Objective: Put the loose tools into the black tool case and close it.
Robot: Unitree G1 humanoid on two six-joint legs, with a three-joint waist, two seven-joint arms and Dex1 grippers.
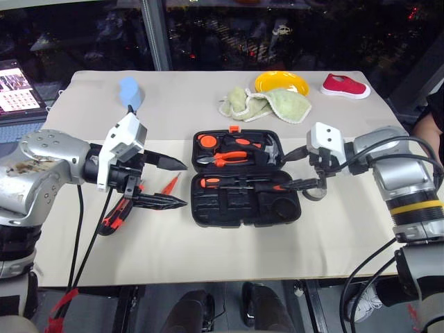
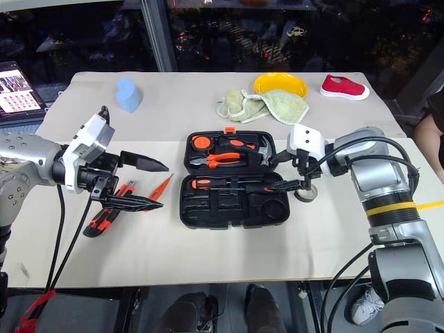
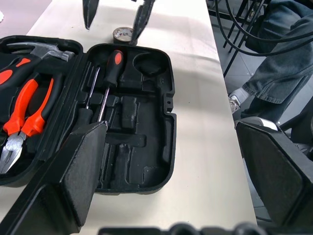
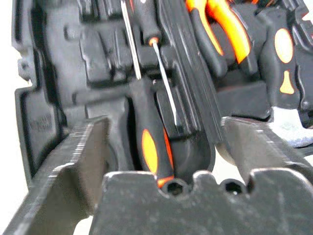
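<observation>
Nearby, tape roll (image 2: 306,193) sits beside open tool case (image 2: 234,209).

Even overhead light keeps the pale tabletop (image 1: 208,243) bright with soft shadows; beyond it is dark. Close-up pincer fingers (image 4: 63,166) blur.
</observation>
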